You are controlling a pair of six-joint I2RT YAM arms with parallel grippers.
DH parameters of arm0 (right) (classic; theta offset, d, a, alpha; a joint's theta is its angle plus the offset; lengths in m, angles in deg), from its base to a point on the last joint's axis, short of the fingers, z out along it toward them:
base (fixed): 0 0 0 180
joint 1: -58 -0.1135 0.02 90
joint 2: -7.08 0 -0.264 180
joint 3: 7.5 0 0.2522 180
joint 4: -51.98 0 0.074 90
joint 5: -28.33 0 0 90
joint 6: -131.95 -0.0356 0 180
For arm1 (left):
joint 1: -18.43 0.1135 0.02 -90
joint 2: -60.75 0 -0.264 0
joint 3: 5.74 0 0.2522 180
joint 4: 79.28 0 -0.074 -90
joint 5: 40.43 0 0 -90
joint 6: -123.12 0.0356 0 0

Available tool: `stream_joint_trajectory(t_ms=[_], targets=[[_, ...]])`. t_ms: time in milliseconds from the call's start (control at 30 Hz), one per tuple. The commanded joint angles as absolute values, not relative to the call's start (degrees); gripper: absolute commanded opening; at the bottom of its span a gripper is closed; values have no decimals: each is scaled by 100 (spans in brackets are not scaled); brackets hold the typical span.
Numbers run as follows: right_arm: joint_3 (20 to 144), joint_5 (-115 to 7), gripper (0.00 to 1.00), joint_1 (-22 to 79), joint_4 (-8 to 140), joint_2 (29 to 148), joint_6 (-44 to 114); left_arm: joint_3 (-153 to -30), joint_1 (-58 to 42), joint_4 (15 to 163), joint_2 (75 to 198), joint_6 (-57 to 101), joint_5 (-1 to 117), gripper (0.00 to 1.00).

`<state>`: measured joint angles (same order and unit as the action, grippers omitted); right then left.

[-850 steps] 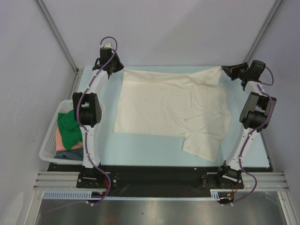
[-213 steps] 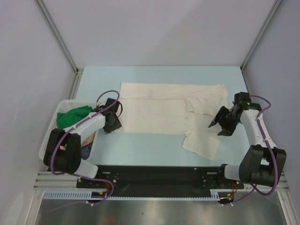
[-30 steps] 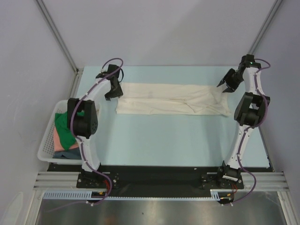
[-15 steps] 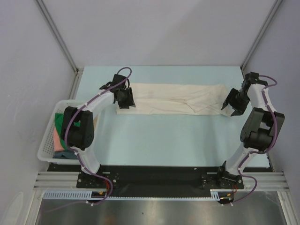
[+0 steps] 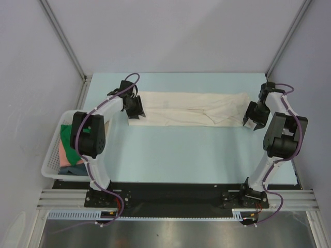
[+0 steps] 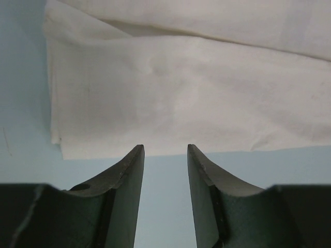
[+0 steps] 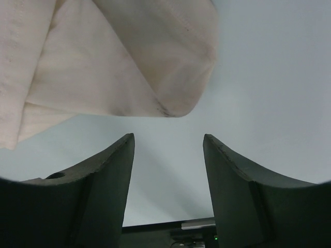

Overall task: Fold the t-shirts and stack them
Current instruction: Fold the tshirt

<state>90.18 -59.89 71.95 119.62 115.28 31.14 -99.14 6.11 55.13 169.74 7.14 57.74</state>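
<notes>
Pale blue table (image 5: 181, 150), grey walls (image 5: 170, 36) behind and to both sides. At the near left, beside the table, a white lattice basket (image 5: 50, 157) holds the green t-shirt (image 5: 67, 138), the salmon pink t-shirt (image 5: 63, 154) and the dark blue t-shirt (image 5: 75, 167), bunched and not folded.

Farther out lies the cream t-shirt (image 5: 191, 108), folded into a narrow band whose long axis runs left to right across the far half of the table. Both my arms reach out from the near edge, wrists turned inward, one at each end of the band.

- Left gripper (image 6: 165, 150): jaws parted and empty. The band's edge lies just beyond the tips, not touched.
- Right gripper (image 7: 168, 137): jaws parted and empty. The rounded folded corner sits just past the tips, clear of them.

Judgement: each arm is nearest its own end, so the next fold would run along the long axis. One end must be pinched and carried over to the other.
</notes>
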Motion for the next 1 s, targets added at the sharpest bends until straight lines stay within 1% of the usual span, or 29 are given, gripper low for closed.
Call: stream_joint_trajectory(t_ms=[0, 100, 133, 267, 400, 600, 633, 733, 833, 967], targets=[[9240, -6341, 61, 7127, 11769, 11536, 3228, -10238, 691, 5462, 17192, 658, 5915, 44], [9214, -6370, 58, 7101, 11707, 11588, 3263, -10283, 779, 5365, 17333, 588, 5889, 43], [9196, -6404, 56, 7074, 11672, 11589, 3280, -10256, 805, 5356, 17360, 579, 5906, 43], [9213, -6581, 54, 7030, 11434, 11667, 3316, -10098, 937, 5391, 17342, 579, 5933, 43], [9380, -6563, 45, 7021, 11259, 11870, 3385, -10037, 946, 5365, 17342, 605, 5942, 43], [9828, -6509, 26, 7030, 11214, 12195, 3447, -9957, 946, 5347, 17386, 649, 5916, 43], [9872, -6562, 21, 7030, 11232, 12213, 3465, -9957, 946, 5330, 17386, 640, 5889, 43], [10083, -6651, 12, 7057, 11223, 12344, 3526, -9957, 955, 5338, 17430, 640, 5837, 43], [10460, -6738, 11, 7083, 11372, 12687, 3544, -10019, 955, 5303, 17491, 623, 5775, 43], [10804, -6888, 12, 7092, 11530, 13100, 3570, -10027, 955, 5295, 17439, 614, 5705, 43]])
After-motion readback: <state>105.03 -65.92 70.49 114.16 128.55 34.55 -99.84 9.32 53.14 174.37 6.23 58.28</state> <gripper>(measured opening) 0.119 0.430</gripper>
